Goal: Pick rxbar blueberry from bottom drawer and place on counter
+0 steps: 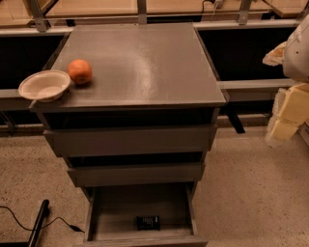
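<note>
The end effector (pixel 289 113) is hanging at the right edge, and I cannot tell if it is wide or narrow. One rxbar blueberry (pixel 147 222) is lying far down-left of it in the open bottom drawer (pixel 116 212), its pale print too small to read. One orange (pixel 79 71) and one bowl (pixel 44 85) are sitting far left of it on the bench (pixel 145 62). Three drawers are showing.

Speckled beige floor (pixel 251 193); black cable (pixel 72 226) lies near left. Pale wooden tabletops (pixel 91 7) on metal legs (pixel 141 12) stand far. The pincer (pixel 289 113) hangs at right edge.
</note>
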